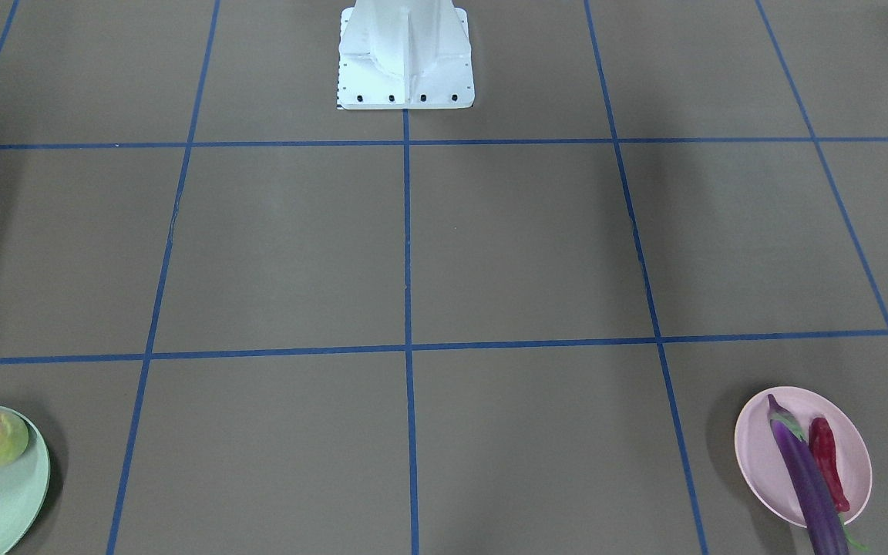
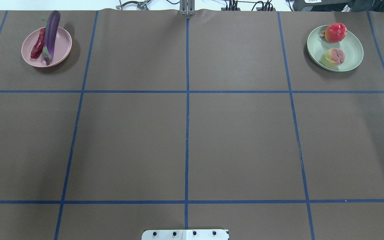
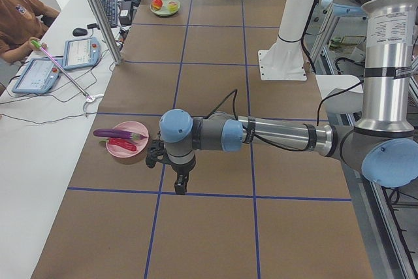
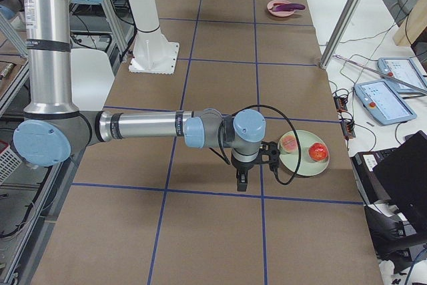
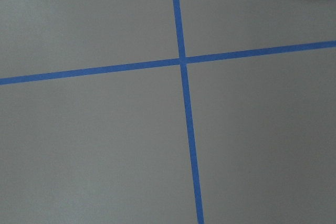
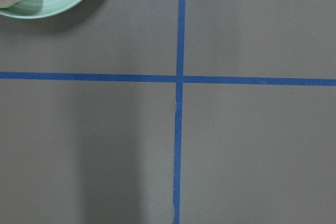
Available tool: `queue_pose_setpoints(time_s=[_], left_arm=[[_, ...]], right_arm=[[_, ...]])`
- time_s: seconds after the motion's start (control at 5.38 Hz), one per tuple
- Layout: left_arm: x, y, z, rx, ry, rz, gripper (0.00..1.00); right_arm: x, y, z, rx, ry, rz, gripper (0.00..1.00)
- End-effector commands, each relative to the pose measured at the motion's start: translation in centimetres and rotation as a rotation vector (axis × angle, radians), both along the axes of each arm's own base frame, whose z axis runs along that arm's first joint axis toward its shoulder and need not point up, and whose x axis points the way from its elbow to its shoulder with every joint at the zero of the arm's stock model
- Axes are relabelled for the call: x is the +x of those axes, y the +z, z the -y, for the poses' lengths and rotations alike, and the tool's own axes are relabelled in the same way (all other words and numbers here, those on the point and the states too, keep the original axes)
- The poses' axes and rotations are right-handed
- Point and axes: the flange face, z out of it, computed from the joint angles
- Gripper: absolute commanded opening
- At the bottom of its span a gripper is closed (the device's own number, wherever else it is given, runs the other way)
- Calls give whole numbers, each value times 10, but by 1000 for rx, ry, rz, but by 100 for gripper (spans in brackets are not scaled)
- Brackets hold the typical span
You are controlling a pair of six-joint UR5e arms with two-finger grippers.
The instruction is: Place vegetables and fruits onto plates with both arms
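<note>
The pale pink plate (image 2: 63,46) at the far left holds the purple eggplant (image 2: 51,31) and the red chili pepper (image 2: 38,46) side by side. The mint green plate (image 2: 353,50) at the far right holds the peach (image 2: 333,57) and the pomegranate (image 2: 335,32). My left gripper (image 3: 179,184) hangs over bare table just beside the pink plate (image 3: 127,150). My right gripper (image 4: 241,179) hangs over bare table beside the green plate (image 4: 300,161). Both show only in the side views, so I cannot tell if they are open or shut.
The white pedestal base (image 1: 405,62) stands at the robot's edge of the table. Blue tape lines grid the brown surface. An operator (image 3: 19,11) sits by tablets (image 3: 80,52) on the side bench, behind an aluminium post (image 3: 98,11).
</note>
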Motion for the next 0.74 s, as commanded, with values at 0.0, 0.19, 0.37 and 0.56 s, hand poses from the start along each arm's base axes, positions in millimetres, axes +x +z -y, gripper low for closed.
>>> queue_pose_setpoints(time_s=[0.0, 0.19, 0.37, 0.56], left_arm=[[1, 16, -1, -14, 4, -1, 100], [1, 25, 0, -9, 2, -1, 100], [1, 27, 1, 3, 0, -1, 100], [1, 26, 2, 6, 0, -1, 100]], right_arm=[[5, 0, -6, -9, 17, 69, 100], [5, 3, -9, -10, 20, 70, 100], [5, 2, -8, -6, 19, 68, 100], [6, 1, -8, -6, 20, 65, 100]])
